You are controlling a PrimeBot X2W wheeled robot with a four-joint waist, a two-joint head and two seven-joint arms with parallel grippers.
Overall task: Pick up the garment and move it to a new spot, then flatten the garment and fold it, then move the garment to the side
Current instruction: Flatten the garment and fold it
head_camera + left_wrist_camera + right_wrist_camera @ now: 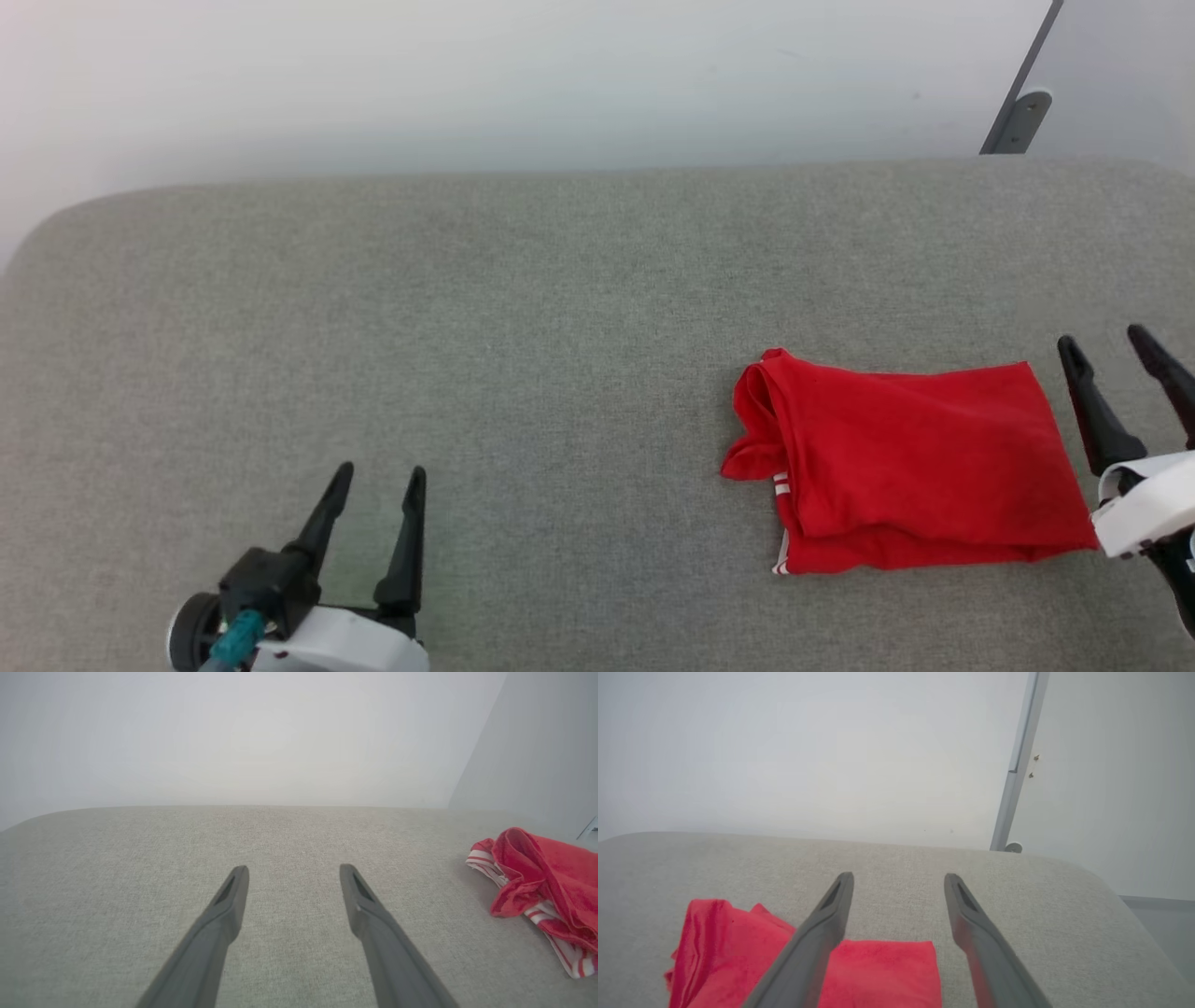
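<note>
- Grey padded surface, with a pale wall behind it.
- Nearest, the left gripper hovers with its jaws spread and empty.
- The garment lies folded well to its right, long axis left-to-right.
- The right gripper, spread and empty, stands just beside the garment's right edge and is the arm nearer to the garment.

It looks like a bare test room: plain white walls, one wide bench padded in grey fabric with rounded corners, and a grey metal strip on the wall.
</note>
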